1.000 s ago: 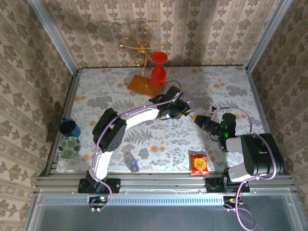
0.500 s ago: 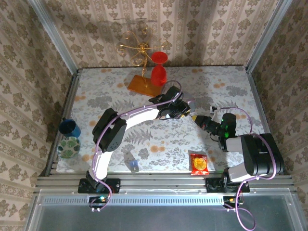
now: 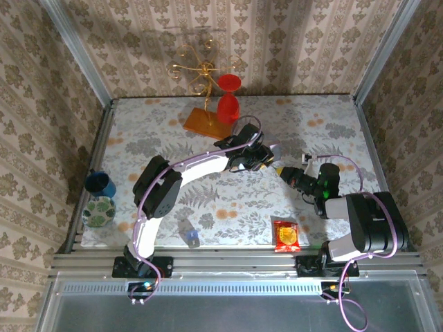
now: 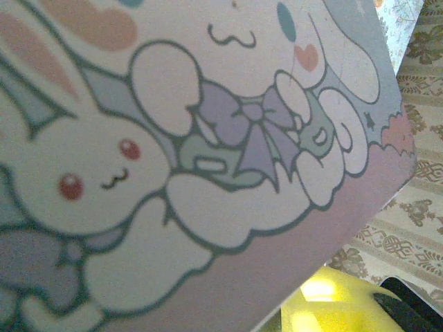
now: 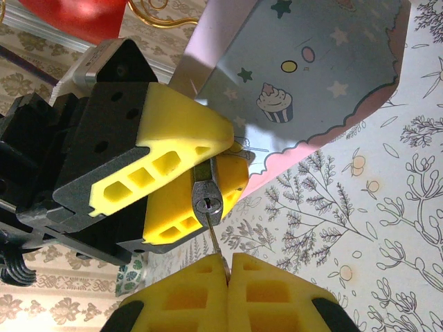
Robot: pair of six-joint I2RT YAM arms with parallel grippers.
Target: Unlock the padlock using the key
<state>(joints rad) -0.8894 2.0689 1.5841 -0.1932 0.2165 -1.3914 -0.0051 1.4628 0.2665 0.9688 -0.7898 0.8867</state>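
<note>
Up close, right claw (image 5: 225,259) pinches key (image 5: 213,238) touching padlock (image 5: 206,197) clamped in left claw (image 5: 230,159).

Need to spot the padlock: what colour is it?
The padlock is silvery grey metal, clearest in the right wrist view.

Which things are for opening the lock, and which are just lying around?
For the job: padlock; key; maybe the cartoon tin box beside it.
Lying about: red cup; gold stand; orange board; blue cup; small bottle; snack packet.
</note>
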